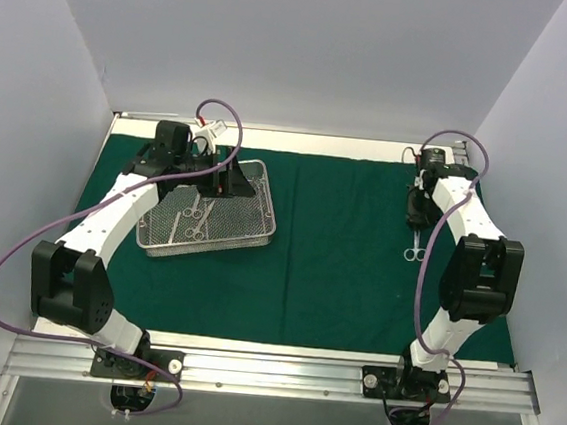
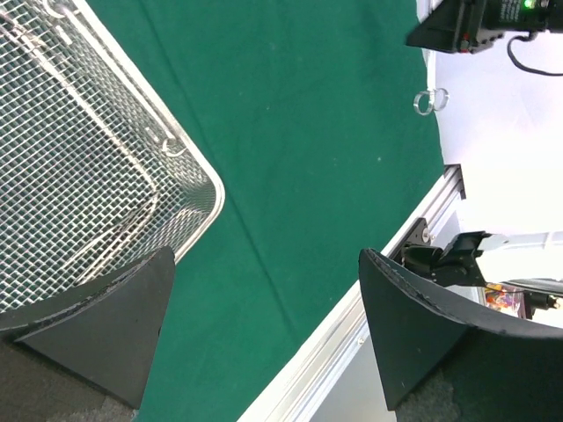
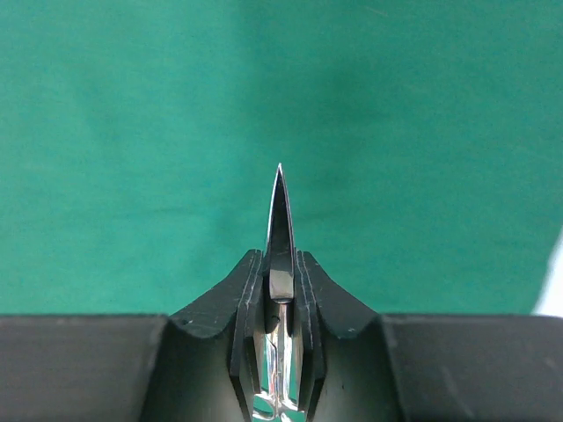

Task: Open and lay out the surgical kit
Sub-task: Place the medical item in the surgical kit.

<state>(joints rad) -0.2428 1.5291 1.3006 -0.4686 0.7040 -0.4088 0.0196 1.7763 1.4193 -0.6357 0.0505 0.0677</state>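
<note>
Now | right tool (image 3: 280, 260) clamps instrument (image 3: 280, 215) | long axis along tool, tip outward

Light was bright and even across my views, shadows soft. White glare washed out the wall (image 2: 501, 167) past my left tool (image 2: 264, 264).

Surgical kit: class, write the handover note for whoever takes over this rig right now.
Left pincer: open, empty, over the far edge of the mesh tray.
Right pincer: shut on one steel instrument, over the right side of the green cloth.
Done: cloth spread flat; tray uncovered.
Left to do: set this instrument down; lay out the instruments lying in the tray.
</note>
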